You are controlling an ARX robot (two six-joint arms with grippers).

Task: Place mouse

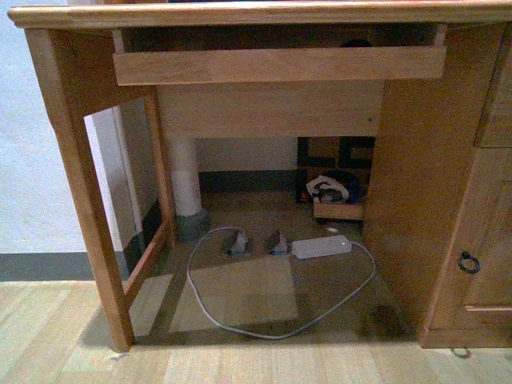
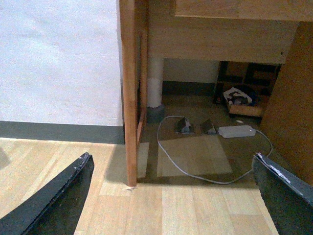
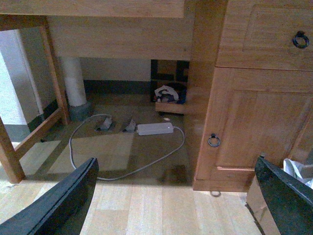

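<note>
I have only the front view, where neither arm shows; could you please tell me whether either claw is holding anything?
Observer: No, the left claw is open and empty.
Operator: And the right one, please?
Observer: The right claw is open too, and empty.
Operator: Does the drawer above the cabinet door have a handle?
Observer: Yes, the drawer bears a dark ring handle.

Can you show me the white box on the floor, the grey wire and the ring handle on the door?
white box [image 1: 322, 246]: front view, middle of its top face.
grey wire [image 1: 272, 336]: front view, nearest bend of its loop.
ring handle [image 3: 213, 136]: right wrist view, top of the ring.
</note>
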